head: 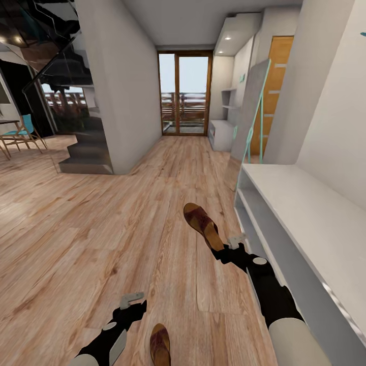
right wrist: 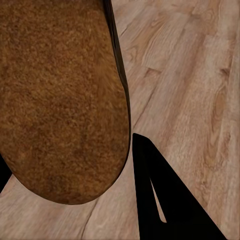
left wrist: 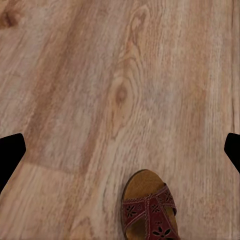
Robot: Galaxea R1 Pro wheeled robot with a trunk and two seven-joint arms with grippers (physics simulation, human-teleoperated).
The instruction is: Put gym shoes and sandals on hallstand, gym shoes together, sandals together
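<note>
Overhead, the head view shows the right gripper [head: 235, 243] clasping the heel of one brown sandal [head: 203, 224] above the corridor floor [head: 101, 229], just beside the front edge of the pale hallstand [head: 305, 213], while the left gripper [head: 133, 301] hangs spread near the second sandal [head: 160, 344]. Closer in, the left wrist view shows that second sandal [left wrist: 148, 207] lying flat on the planks. Closest, the right wrist view reveals the held sandal's tan footbed [right wrist: 60, 95] against one dark finger [right wrist: 165, 195].

One sandal [head: 203, 225] sits at the right gripper [head: 235, 243], left of the hallstand [head: 305, 223]; the other sandal [head: 160, 344] lies nearer, beside the left gripper [head: 133, 301].
</note>
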